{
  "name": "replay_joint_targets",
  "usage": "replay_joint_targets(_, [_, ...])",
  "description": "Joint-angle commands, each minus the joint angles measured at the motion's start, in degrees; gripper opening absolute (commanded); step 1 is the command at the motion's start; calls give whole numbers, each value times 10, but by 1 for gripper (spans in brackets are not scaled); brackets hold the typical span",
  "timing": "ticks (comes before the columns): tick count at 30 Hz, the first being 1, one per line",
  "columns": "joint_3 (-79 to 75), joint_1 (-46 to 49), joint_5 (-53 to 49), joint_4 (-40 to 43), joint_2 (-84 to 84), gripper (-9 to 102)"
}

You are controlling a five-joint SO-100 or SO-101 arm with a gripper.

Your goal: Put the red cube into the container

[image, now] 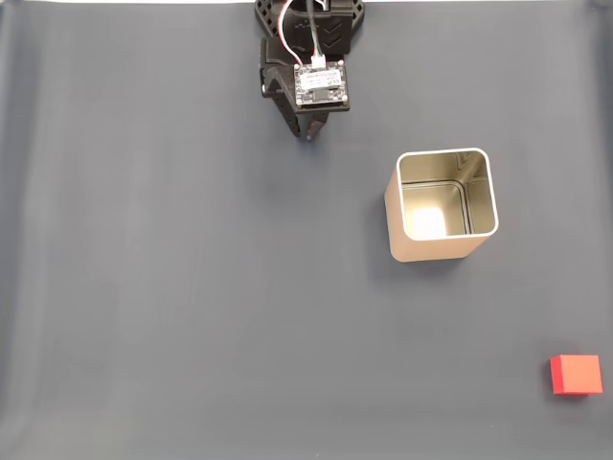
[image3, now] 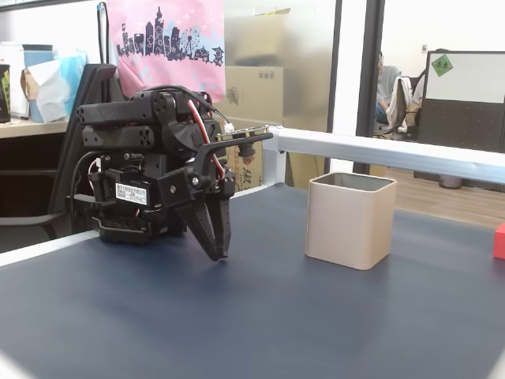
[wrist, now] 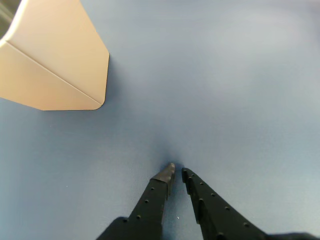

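The gripper (image: 309, 135) is hanging folded near the arm's base at the top of a fixed view, its 2 fingers pressed nearly together, clenched on nothing. The red cube (image: 576, 375) is lying on the dark mat (image: 172, 307) at the lower right, well apart from the claw. The container (image: 443, 204) is standing upright between them, nearer the gripper.

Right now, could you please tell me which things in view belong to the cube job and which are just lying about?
For the job:
- red cube, on the mat near the right edge of a fixed view
- container, upright and empty
- pincer, shut, holding nothing

Just lying about:
- cardboard boxes behind the table
- pink skyline poster
- whiteboard
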Motion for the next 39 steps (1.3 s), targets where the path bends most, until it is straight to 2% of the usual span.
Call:
replay_joint_targets(1, [6,16,-4,4,49,0])
replay_joint_targets(25, [6,18,-23,4,49,0])
replay_joint_targets(33, [-5,28,17,-137,39,0])
replay_joint_targets(39, [-100,26,41,-195,-56,0])
